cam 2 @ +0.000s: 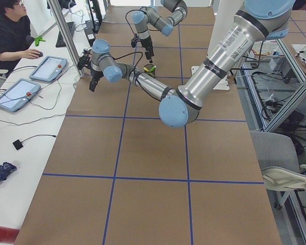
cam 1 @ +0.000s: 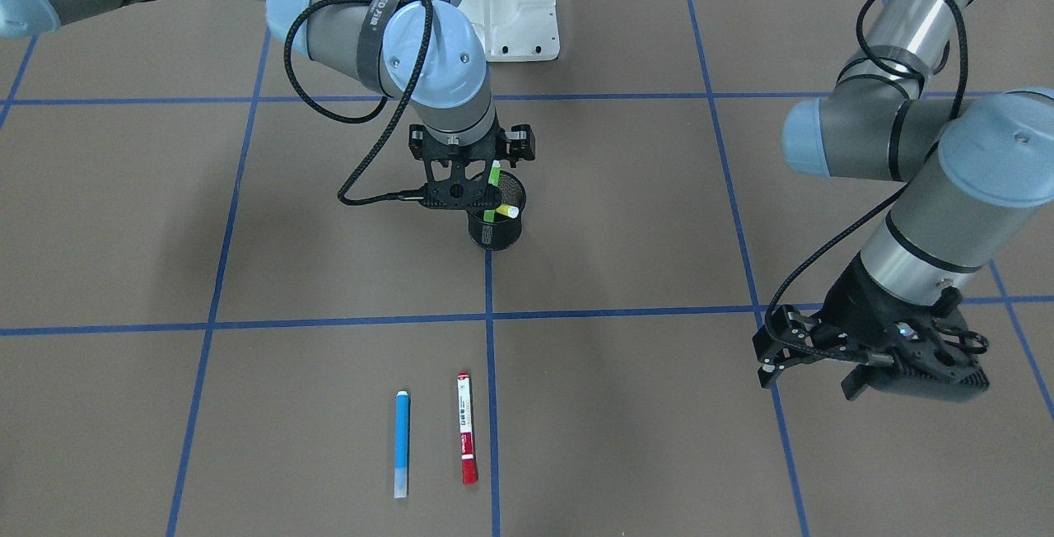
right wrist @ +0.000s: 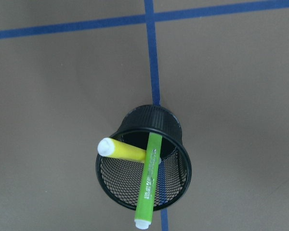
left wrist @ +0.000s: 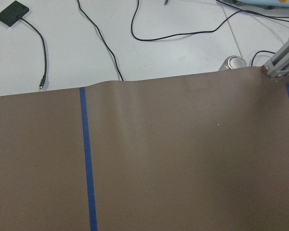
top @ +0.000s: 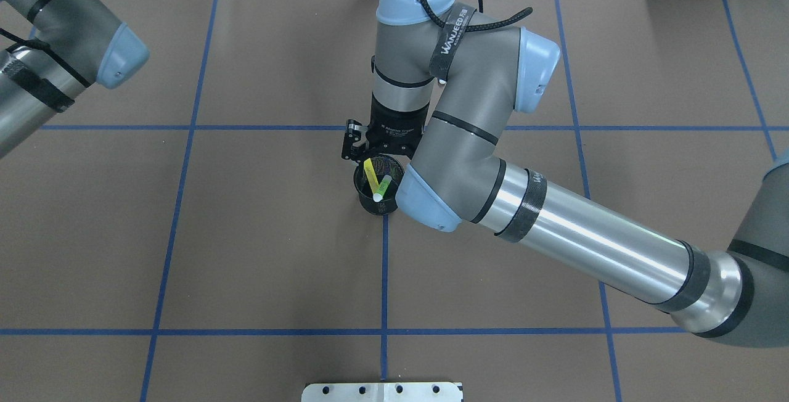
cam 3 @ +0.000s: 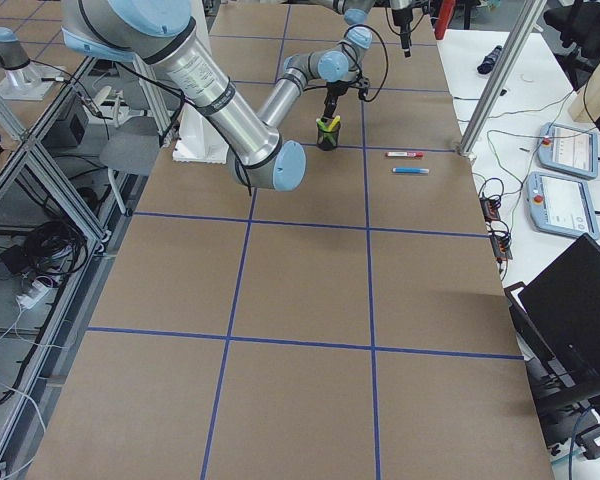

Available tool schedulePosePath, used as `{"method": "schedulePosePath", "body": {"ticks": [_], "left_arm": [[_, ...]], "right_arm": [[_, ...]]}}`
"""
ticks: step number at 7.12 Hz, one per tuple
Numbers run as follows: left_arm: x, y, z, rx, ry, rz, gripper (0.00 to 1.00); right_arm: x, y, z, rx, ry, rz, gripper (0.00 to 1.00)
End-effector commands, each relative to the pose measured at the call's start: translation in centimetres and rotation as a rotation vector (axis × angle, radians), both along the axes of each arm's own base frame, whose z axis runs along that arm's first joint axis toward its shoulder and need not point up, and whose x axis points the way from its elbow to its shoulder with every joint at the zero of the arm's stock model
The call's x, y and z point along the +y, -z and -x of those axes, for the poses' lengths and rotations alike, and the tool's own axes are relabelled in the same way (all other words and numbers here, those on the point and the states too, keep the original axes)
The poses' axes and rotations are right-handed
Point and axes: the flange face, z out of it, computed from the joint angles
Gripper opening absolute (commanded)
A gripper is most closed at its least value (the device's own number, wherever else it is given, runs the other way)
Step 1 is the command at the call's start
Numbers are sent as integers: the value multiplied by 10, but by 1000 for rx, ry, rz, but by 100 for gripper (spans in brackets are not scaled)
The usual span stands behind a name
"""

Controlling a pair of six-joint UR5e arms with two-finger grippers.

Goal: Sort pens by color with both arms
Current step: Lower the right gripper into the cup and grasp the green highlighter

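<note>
A black mesh cup (cam 1: pixel 496 234) stands at mid-table with a green pen (right wrist: pixel 149 183) and a yellow pen (right wrist: pixel 125 151) leaning inside it. My right gripper (cam 1: pixel 461 201) hovers just over the cup's rim, beside the green pen's (cam 1: pixel 494 173) upper end. It looks open and no finger touches either pen. A blue pen (cam 1: pixel 402 442) and a white-barrelled pen with red ends (cam 1: pixel 466 428) lie side by side on the brown mat on the operators' side. My left gripper (cam 1: pixel 766 361) hangs open and empty, well off to the side above the mat.
Blue tape lines (cam 1: pixel 491 405) divide the mat into squares. The white base pedestal (cam 1: pixel 515 2) stands behind the cup. Beyond the mat's far edge are cables (left wrist: pixel 106 48), tablets (cam 2: pixel 48 69) and a seated person (cam 2: pixel 10 35). An aluminium post (cam 3: pixel 490 90) stands near the two loose pens.
</note>
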Motion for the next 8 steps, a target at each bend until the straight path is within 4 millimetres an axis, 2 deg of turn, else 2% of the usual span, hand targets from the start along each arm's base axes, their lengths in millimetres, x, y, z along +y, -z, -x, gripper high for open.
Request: {"method": "schedulePosePath", "body": {"ticks": [1,2,3,4,7,8], "left_arm": [[0,-1,-2,-1,0,2,100],[0,-1,-2,-1,0,2,100],[0,-1,-2,-1,0,2,100],[0,-1,-1,-2,1,1,100],[0,-2,-2,-3,1,3,100],[0,-3,-2,-3,1,4,100]], "right_arm": [[1,1,23,35,6,-5,83],[2,0,25,37,8,-8,76],[5,-1,29,39,13,-6,63],[8,-1,32,39,19,-6,55],[17,-4,42,49,28,-18,49],[15,-8,45,58,28,-19,44]]}}
